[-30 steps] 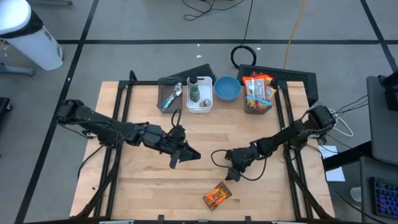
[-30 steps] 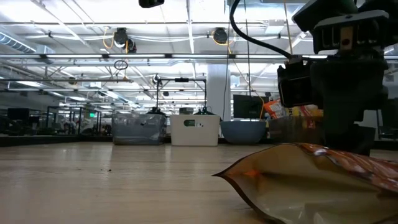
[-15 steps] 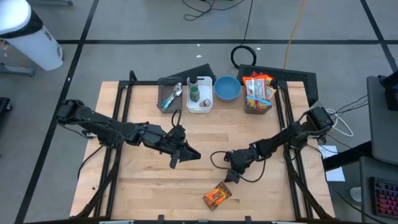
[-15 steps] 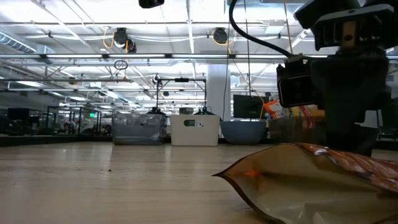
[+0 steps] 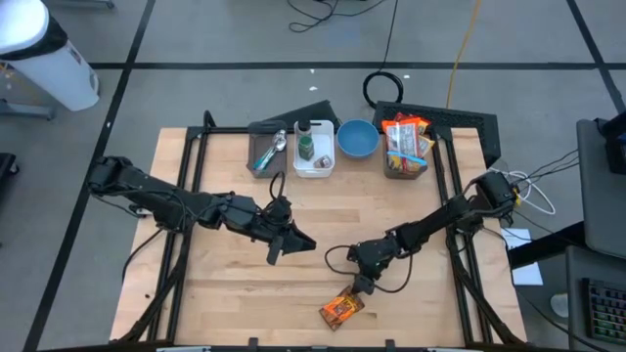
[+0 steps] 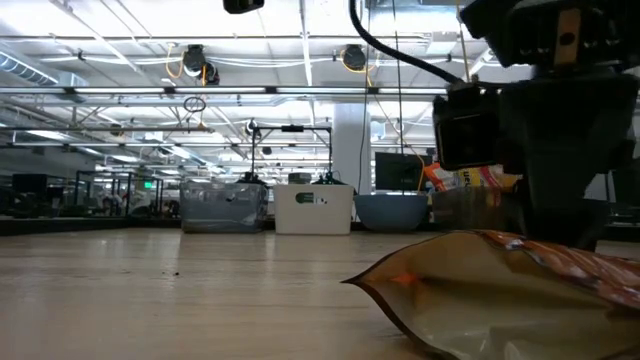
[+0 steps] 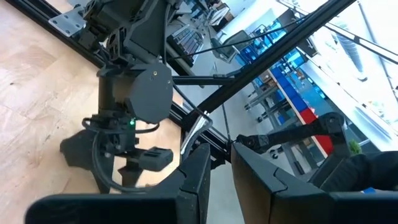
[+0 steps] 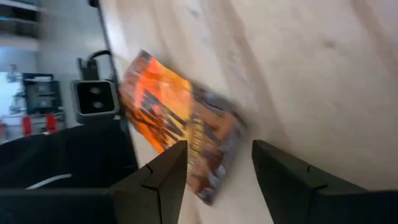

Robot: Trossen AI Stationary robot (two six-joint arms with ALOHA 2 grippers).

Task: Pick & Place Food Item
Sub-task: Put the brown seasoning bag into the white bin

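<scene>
A grey floor with black tape lines surrounds the wooden table (image 5: 235,293). The 2 dark arms reach in from either side. The left gripper (image 5: 291,242) hovers near the table's middle, its fingers (image 7: 198,180) close together with a narrow gap and nothing between them. The right gripper (image 5: 360,286) hangs just above the orange snack bag (image 5: 341,309) near the front edge, fingers (image 8: 283,180) spread apart and empty. Along the back edge stand 3 bins and a blue bowl (image 5: 357,138).

Snack packet (image 5: 341,310) near table (image 5: 225,293) front edge.
</scene>
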